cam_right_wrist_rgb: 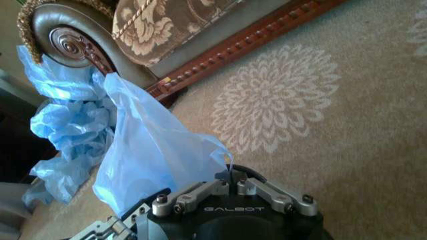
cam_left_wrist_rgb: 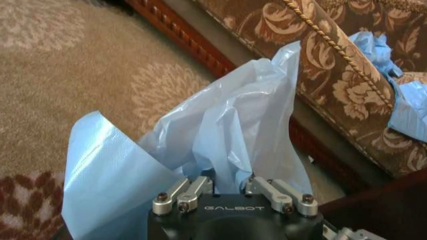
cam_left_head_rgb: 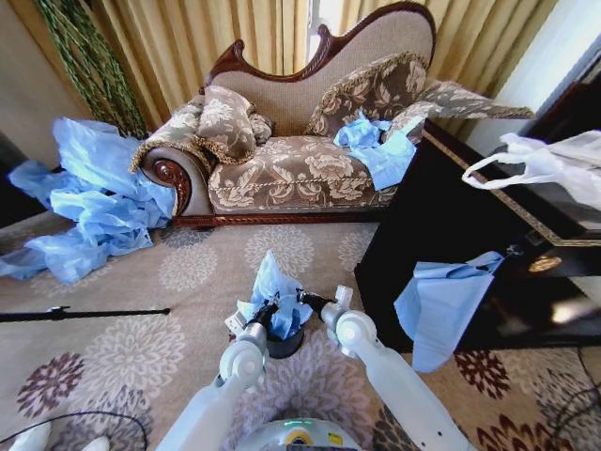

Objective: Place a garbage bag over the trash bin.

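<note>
Both arms reach fwd from bottom of head view, meeting over the carpet (cam_left_head_rgb: 122, 310) mid-frame.

Item 1, far L: big heap of blue sheeting (cam_left_head_rgb: 89, 202) on floor beside sofa arm. Black pole (cam_left_head_rgb: 84, 313) lies flat on carpet nearer robot.

Item 2, ctr-L: left gripper (cam_left_head_rgb: 266, 315), fingers closing on garbage bag (cam_left_head_rgb: 274, 289); L wrist view shows film bunched between the still-open links (cam_left_wrist_rgb: 233, 187).

Item 3, ctr: garbage bag, light-blue, crinkled, standing up in a peak over trash bin (cam_left_head_rgb: 286, 344). Bin is black, on carpet between the two wrists; lower wall visible, rim hidden by film.

Item 4, ctr-R: right gripper (cam_left_head_rgb: 302, 303), closed on bag's other side; R wrist view shows film pulled taut from the fingers (cam_right_wrist_rgb: 230, 182).

Item 5, rear: patterned sofa (cam_left_head_rgb: 300, 169) w/ blue plastic wad (cam_left_head_rgb: 376, 146) on seat.

Item 6, R: dark table (cam_left_head_rgb: 470, 225), blue sheet (cam_left_head_rgb: 441, 305) hanging off edge, white bag (cam_left_head_rgb: 554, 164) on top.
</note>
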Tool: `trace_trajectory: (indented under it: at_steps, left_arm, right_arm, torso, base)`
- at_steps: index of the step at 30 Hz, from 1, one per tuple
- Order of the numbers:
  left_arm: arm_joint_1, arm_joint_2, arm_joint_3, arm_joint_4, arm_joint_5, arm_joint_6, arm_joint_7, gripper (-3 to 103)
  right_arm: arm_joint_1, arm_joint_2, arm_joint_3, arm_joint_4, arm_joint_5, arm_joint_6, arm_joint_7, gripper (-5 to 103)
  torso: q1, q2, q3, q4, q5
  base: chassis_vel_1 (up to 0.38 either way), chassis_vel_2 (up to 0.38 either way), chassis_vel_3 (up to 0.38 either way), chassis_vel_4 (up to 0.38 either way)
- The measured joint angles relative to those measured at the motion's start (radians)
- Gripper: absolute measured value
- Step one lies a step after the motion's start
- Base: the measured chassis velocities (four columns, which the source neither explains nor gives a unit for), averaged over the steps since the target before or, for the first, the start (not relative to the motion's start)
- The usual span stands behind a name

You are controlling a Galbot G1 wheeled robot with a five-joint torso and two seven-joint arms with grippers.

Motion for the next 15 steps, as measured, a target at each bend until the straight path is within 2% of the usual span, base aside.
trace_trajectory:
  at_steps: [4,7,11,15]
  left_arm:
    - [0.006,0.003,0.001,-0.018,-0.006,0.000,-0.014,15]
    - [0.025,0.001,0.004,-0.058,-0.030,0.000,-0.028,4]
    - [0.046,-0.002,0.003,-0.096,-0.064,-0.001,-0.024,0]
    - [0.075,-0.002,0.006,-0.179,-0.129,-0.002,0.010,0]
  right_arm:
    - [-0.020,-0.012,0.006,0.036,0.001,0.001,0.002,0]
    - [-0.055,-0.045,0.015,0.114,0.012,0.006,0.007,0]
    - [-0.085,-0.069,0.036,0.165,0.014,0.017,0.004,0]
    - [-0.118,-0.088,0.080,0.232,0.034,0.018,0.002,0]
  torso:
    - [0.000,0.000,0.000,0.0000,0.0001]
    - [0.000,0.000,0.000,-0.0001,0.0000]
    - [0.000,0.000,0.000,-0.0001,0.0001]
    - [0.000,0.000,0.000,0.0000,0.0001]
  base:
    - [0.000,0.000,0.000,0.000]
    - [0.000,0.000,0.000,0.000]
    - [0.000,0.000,0.000,0.000]
    - [0.000,0.000,0.000,0.000]
